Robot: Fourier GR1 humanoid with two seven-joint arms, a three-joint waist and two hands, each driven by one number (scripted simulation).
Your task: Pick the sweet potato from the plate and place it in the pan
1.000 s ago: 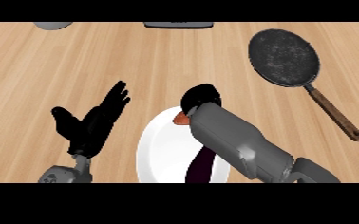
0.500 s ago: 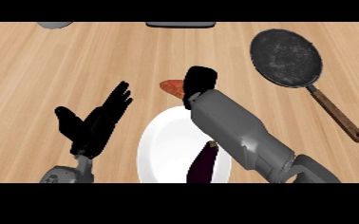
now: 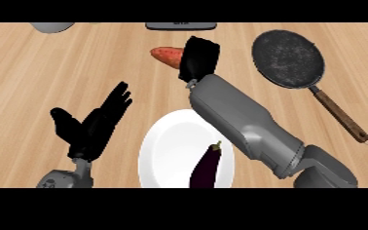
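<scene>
The orange sweet potato (image 3: 167, 56) is lifted clear of the white plate (image 3: 167, 151), over the wooden counter behind it. My right hand (image 3: 199, 58) is shut on its right end and hides that part. A dark round pan (image 3: 289, 58) lies at the right with its wooden handle (image 3: 340, 117) running toward the lower right. The hand is left of the pan, apart from it. My left hand (image 3: 93, 124) rests open at the lower left, fingers up.
A dark purple eggplant (image 3: 207, 165) lies on the plate's near right side, beside my right forearm. A grey object (image 3: 52, 27) shows at the far left edge and a dark flat one (image 3: 181, 26) at the far middle.
My right hand has risen from the plate with the sweet potato and carried it away from me, over the counter behind the plate. The left hand stays where it was.
</scene>
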